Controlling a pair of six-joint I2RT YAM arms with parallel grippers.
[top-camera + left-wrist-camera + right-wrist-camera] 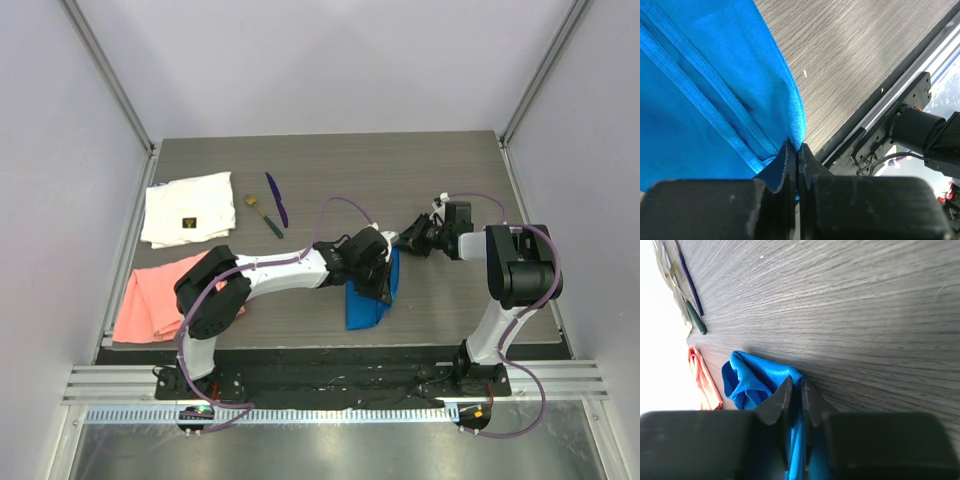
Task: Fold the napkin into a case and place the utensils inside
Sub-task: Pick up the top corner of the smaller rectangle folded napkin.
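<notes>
On the grey wood-grain table point(450, 180), the blue napkin point(362, 308) sits bunched near centre, its edges pinched by the left gripper point(797, 150) and the right gripper point(796, 390). The folding step is in hand. The next move likely calls for laying the folded edge down to finish the fold.

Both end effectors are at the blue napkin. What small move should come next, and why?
Probably lay the left end effector's edge down and let it go, while the right one holds still: the left end effector and right end effector each pinch the napkin, which lies bunched, not neatly folded.
</notes>
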